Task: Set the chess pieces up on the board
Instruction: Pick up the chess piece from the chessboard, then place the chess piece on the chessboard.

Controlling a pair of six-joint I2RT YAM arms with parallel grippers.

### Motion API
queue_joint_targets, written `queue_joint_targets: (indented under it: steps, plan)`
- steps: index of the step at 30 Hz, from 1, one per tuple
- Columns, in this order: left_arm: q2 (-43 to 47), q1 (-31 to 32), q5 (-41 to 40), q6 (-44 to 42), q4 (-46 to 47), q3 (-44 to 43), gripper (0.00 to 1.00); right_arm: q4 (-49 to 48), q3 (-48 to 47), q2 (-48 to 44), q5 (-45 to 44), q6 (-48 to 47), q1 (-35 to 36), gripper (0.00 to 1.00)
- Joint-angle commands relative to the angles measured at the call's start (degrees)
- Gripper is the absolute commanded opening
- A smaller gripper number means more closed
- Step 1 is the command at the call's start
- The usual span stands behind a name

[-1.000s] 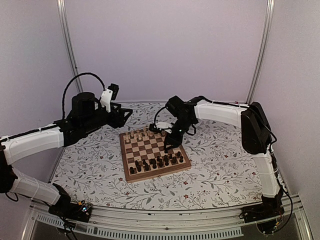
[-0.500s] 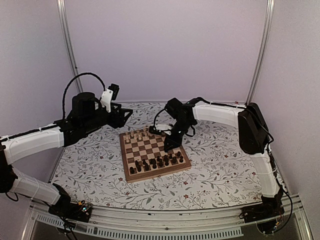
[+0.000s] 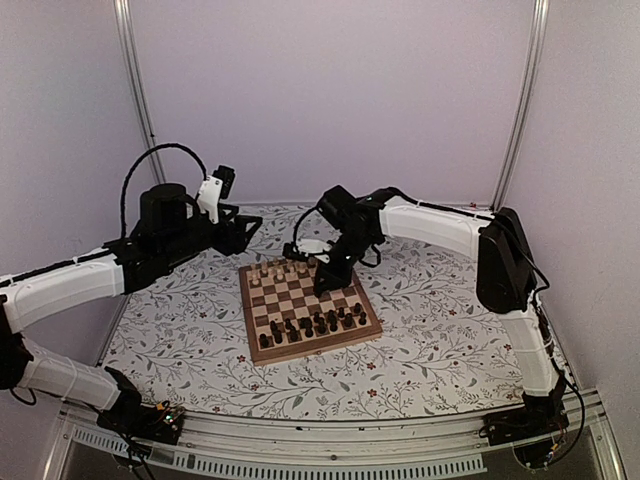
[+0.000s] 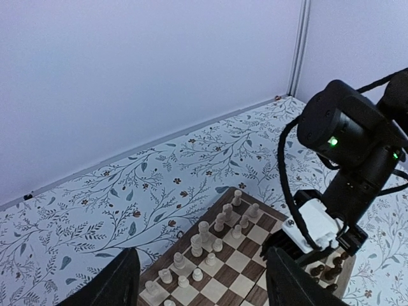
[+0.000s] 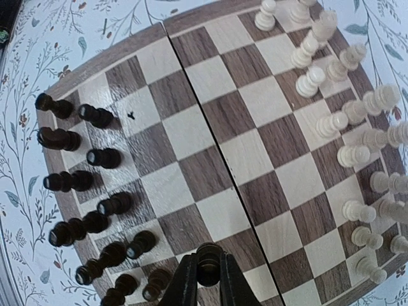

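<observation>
Floral cloth [image 3: 430, 322] under chequered wooden board [image 3: 290, 297]

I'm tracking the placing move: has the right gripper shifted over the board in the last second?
Yes. Seen from above, the right gripper, shut on a dark piece, has moved left across the board, away from its right rim.

Dark and pale chess pieces [image 5: 102, 157] crowd opposite board [image 5: 217, 121] ends.

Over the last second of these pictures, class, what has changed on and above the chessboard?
The right gripper closed on a dark chess piece and shifted left over the board, slightly toward the pale side. The left gripper stayed open, off the board's far left corner; the other pieces look unmoved.
</observation>
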State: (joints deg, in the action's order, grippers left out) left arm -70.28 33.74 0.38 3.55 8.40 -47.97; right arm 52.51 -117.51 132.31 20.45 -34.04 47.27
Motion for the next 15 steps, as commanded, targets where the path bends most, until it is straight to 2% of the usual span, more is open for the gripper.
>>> queue_joint_targets:
  steps: [1, 10, 15]
  plan:
    - [3.8, -0.8, -3.9, -0.7, -0.1, -1.5, 0.7, 0.5, -4.7, -0.8, -1.3, -0.9, 4.1, 0.13]
    - [7.0, -1.5, -5.4, -0.6, 0.1, -0.8, 0.71, 1.5, -15.6, 5.4, 0.0, 0.8, 9.1, 0.14]
    - [8.0, -1.5, -5.5, -0.4, 0.2, -0.7, 0.71, 0.7, -17.0, 7.3, 0.2, 0.6, 12.2, 0.15]
